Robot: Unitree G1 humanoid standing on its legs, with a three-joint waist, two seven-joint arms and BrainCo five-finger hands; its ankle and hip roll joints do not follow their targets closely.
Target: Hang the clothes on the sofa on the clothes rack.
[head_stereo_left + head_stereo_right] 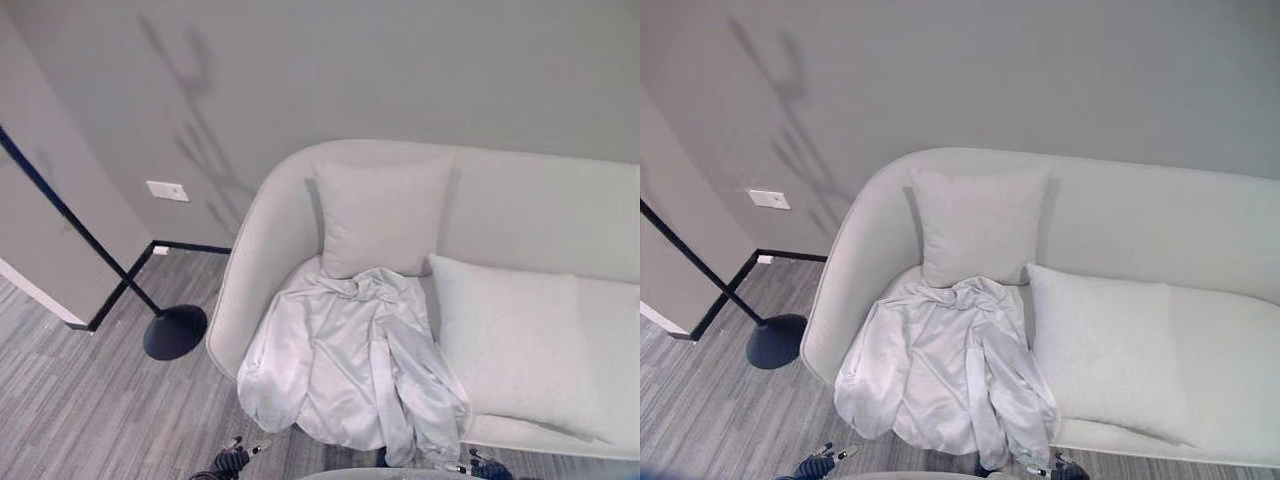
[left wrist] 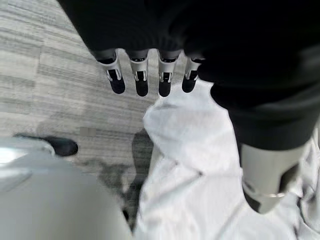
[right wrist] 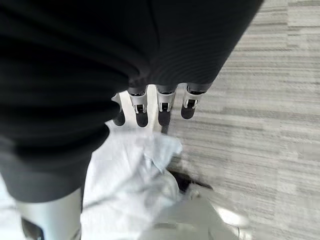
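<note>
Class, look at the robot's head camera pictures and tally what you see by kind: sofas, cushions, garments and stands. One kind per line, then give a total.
Sofa: 1
Cushions: 2, one upright against the backrest, one lying on the seat
Garment, pale, crumpled over the seat's front edge: 1
Black stand on the floor: 1
Total: 5

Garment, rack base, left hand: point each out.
white garment (image 1: 345,365), left eye view, middle of the crumpled cloth on the sofa seat.
rack base (image 1: 174,331), left eye view, the round black foot on the floor.
left hand (image 2: 141,80), left wrist view, on one straight finger.
</note>
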